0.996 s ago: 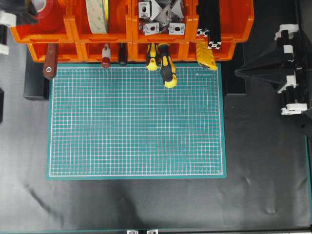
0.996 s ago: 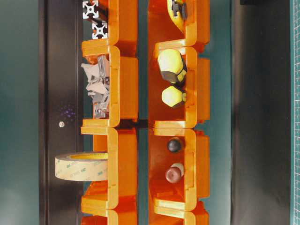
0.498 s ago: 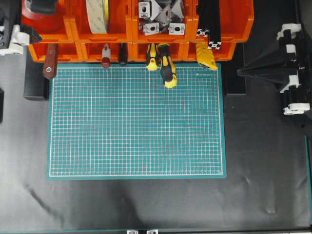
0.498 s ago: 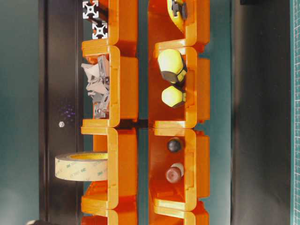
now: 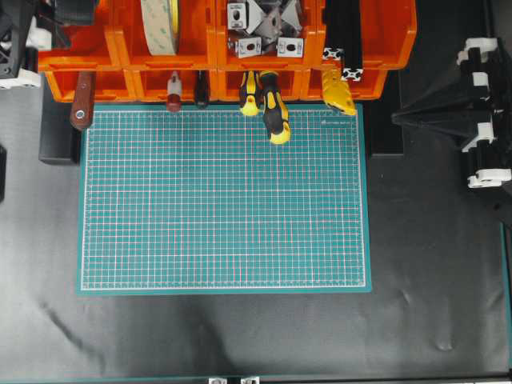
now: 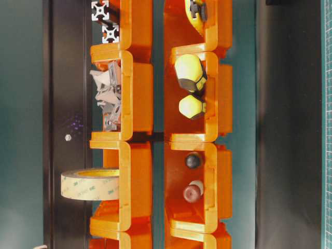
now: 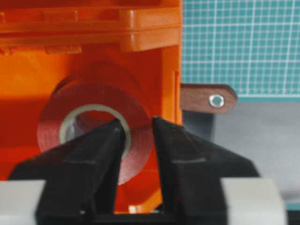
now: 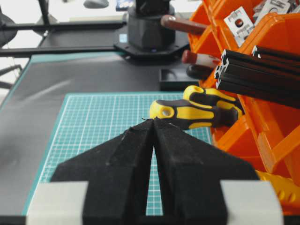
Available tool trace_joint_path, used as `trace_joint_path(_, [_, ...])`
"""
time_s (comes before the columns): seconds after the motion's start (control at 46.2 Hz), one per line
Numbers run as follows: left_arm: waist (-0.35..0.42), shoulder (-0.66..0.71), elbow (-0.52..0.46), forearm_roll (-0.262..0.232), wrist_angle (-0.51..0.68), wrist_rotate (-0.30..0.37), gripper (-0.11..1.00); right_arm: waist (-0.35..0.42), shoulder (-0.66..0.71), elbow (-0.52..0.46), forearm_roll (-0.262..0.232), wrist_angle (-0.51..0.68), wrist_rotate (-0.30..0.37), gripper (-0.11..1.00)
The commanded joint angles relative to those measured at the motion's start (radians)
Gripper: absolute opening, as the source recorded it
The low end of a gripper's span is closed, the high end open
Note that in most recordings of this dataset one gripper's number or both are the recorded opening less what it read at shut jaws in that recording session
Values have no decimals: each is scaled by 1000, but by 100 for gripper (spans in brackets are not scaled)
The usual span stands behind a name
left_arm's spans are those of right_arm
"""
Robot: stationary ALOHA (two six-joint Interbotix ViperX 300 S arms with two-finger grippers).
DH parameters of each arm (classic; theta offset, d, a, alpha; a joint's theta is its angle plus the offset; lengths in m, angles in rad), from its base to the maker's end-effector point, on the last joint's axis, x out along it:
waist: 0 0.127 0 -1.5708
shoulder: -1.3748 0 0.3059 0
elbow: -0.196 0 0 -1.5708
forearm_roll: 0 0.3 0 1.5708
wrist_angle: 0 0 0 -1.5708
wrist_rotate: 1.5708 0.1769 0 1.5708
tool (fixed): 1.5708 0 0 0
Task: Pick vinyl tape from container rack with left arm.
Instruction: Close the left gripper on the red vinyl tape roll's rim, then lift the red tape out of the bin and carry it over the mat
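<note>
- Beneath both arms lies a dark cloth, creased toward its near edge, with a green gridded mat at its middle; the mat's surface carries nothing except tool handles overhanging its far edge.
- Along that far edge runs the container rack, two tiers of orange bins wider than the mat.
- Inside the rack's leftmost upper bin, the left gripper is pushed in at the bin's open front; the left arm shows at the top-left corner of the overhead view.
- Directly at its tips lies the vinyl tape, red with a white core, flat in the orange bin.
- One finger sits inside the core, the other outside the roll, so the roll's wall is between them, not yet gripped.
- Just to the right of that hand, past the bin wall, a brown wooden handle pokes out.
- On the opposite side, the right gripper hangs to the right of the mat, well apart from everything, its tips pressed together on nothing; yellow-black screwdrivers lie ahead of it.
</note>
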Motion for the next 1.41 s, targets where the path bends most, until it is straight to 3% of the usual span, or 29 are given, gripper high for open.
trace_joint_path(0.0, [3, -12, -52, 3, 8, 17, 17, -2, 3, -35, 2, -2, -2, 1])
trace_joint_path(0.13, [3, -9, -166, 2, 80, 26, 17, -2, 0, -35, 2, -2, -2, 1])
trace_joint_path(0.26, [-25, 17, -339, 2, 207, 11, 17, -2, -5, -35, 2, -2, -2, 1])
trace_joint_path(0.39, [-118, 41, -474, 2, 219, -31, 17, -2, -11, -37, 2, -2, -2, 1])
trace_joint_path(0.519, [-224, 66, -508, 0, 199, -117, 17, -2, -18, -35, 2, -2, -2, 1])
trace_joint_path(0.714, [-402, 126, -476, 0, 172, -236, 17, -2, -28, -35, 2, 12, 0, 1])
trace_joint_path(0.844, [-492, 166, -420, 0, 58, -273, 17, -2, -41, -37, 2, 34, 0, 1])
trace_joint_path(1.039, [-525, 190, -239, 0, -212, -285, 17, -2, -60, -41, 2, 63, 0, 1])
trace_joint_path(1.169, [-520, 202, -69, 0, -434, -291, 17, -2, -66, -44, 2, 67, 0, 0])
trace_joint_path(1.385, [-508, 270, 133, -2, -670, -308, 17, 2, -67, -44, 2, 67, 2, 1])
